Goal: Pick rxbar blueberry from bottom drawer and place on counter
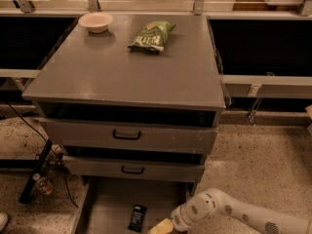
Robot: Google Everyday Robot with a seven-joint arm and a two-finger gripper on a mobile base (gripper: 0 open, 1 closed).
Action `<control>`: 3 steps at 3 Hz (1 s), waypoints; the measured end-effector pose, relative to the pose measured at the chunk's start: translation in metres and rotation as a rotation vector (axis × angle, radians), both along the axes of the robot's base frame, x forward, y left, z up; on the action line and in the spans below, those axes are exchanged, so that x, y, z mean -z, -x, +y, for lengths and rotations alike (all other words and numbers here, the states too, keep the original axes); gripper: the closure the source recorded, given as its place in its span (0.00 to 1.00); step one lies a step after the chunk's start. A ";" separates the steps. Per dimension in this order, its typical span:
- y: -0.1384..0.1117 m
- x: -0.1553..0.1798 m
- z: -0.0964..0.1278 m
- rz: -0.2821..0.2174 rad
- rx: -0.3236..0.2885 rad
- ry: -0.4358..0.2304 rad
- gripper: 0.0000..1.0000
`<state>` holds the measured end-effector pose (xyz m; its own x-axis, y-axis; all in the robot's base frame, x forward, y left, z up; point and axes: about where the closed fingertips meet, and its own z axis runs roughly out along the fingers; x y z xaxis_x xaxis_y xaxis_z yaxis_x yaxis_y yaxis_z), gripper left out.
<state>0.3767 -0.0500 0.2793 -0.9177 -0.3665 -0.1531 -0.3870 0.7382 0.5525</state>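
Dark-wrapped rxbar blueberry (137,217) lies flat on the bottom drawer (109,204) floor, about mid-width, toward the pulled-out end, untouched. Gripper (162,226) sits low just right of it, cut off by the frame edge, so its opening can't be told and nothing shows in it. Step looks like the approach: next it likely shifts left over the bar, drops, grips the narrow width, then lifts to the counter (122,72), clear of the chip bag (152,35) and bowl (95,21) near the back edge.
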 end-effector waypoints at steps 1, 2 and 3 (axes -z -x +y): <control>-0.035 0.013 0.023 -0.083 0.050 0.030 0.00; -0.060 0.021 0.035 -0.091 0.133 0.048 0.00; -0.061 0.022 0.037 -0.061 0.189 0.053 0.00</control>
<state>0.4380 -0.0130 0.2570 -0.9606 -0.1976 -0.1956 -0.2703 0.8285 0.4904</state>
